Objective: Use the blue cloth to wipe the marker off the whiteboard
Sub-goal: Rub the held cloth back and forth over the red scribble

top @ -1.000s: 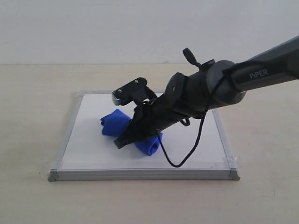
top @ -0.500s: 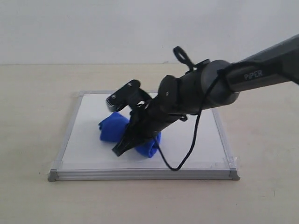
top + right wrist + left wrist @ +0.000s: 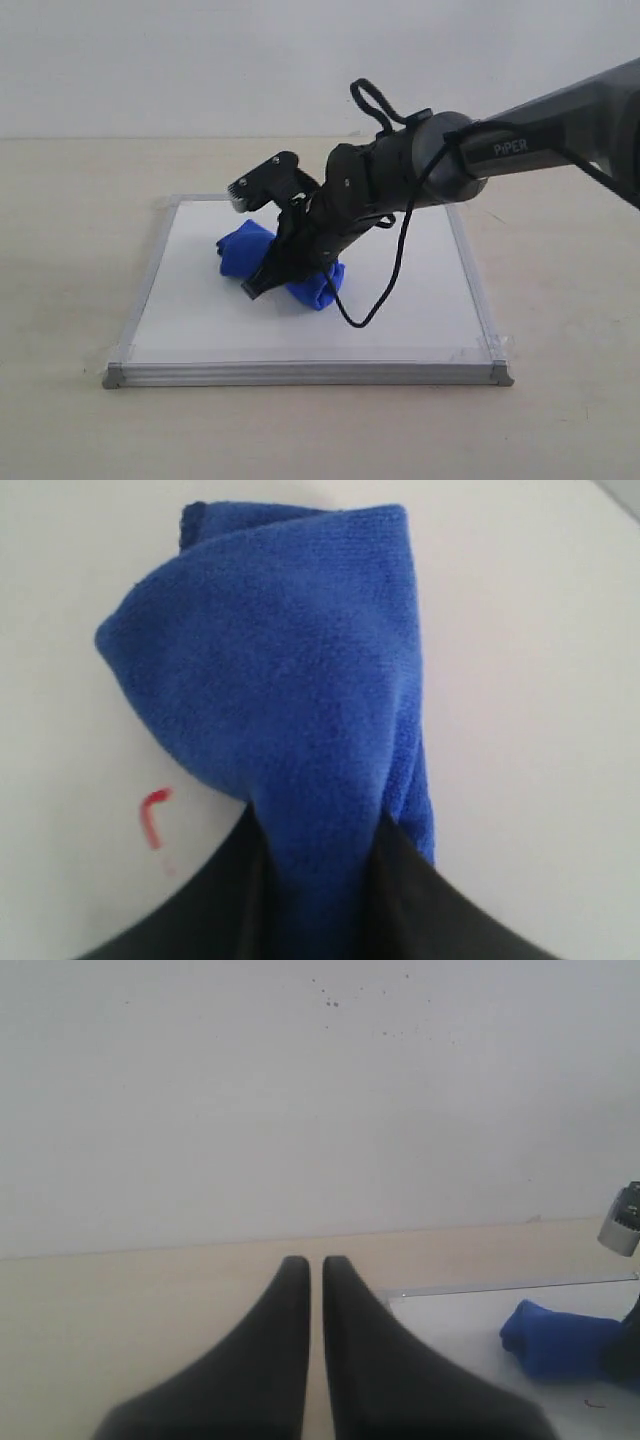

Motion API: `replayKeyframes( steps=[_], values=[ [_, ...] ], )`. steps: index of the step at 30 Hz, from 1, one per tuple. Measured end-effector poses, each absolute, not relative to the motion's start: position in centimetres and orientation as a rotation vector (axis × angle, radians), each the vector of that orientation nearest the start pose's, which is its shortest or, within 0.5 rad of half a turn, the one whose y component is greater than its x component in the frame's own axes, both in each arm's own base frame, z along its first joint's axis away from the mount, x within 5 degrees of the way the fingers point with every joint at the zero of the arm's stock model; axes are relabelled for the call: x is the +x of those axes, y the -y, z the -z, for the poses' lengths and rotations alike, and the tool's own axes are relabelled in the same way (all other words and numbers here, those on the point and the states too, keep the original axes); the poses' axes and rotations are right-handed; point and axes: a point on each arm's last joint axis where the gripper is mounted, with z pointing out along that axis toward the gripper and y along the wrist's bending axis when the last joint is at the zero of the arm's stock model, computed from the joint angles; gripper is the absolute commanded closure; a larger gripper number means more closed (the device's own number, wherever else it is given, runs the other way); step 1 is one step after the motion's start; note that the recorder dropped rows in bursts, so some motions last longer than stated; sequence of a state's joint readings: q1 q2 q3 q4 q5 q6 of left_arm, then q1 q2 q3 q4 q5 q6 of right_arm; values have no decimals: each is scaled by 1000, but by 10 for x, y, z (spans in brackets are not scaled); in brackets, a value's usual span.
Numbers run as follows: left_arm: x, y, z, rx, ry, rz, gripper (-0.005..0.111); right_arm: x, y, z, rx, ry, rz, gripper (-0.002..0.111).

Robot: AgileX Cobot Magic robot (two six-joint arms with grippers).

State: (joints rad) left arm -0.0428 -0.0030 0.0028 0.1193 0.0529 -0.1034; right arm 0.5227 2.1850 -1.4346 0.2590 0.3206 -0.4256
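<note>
Right arm (image 3: 520, 150) holds the blue cloth (image 3: 236, 256) down on the whiteboard (image 3: 200, 315).
The arm slants down from the right with its wrist tilted, and the right gripper (image 3: 318, 830) is pinched on the bunched cloth near the board's middle. A short red marker (image 3: 152, 815) stroke lies just beside the cloth. The left gripper (image 3: 315, 1265), fingers almost together and empty, is held level, well away from the board.

A plain off-white wall (image 3: 200, 60) is seen across the upper part of the exterior view. Below it, a light beige tabletop (image 3: 70, 260) is spread to the lower edge. The scene is lit softly and evenly. A few small dark specks (image 3: 330, 1002) are shown on the wall in the left wrist view.
</note>
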Motion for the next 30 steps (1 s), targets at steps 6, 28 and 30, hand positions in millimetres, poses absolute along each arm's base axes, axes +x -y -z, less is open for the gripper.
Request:
replayKeyframes(
  steps=[6,28,30],
  values=[
    [56,2,-208,40,-1535,17,102,406,-232,-121,-831,-2405,-245,108],
    [56,2,-208,40,-1535,17,102,375,-282,-121,-1110,-2323,-142,108],
    [56,2,-208,40,-1535,17,102,394,-255,-120,-991,-2370,-88,108]
  ],
)
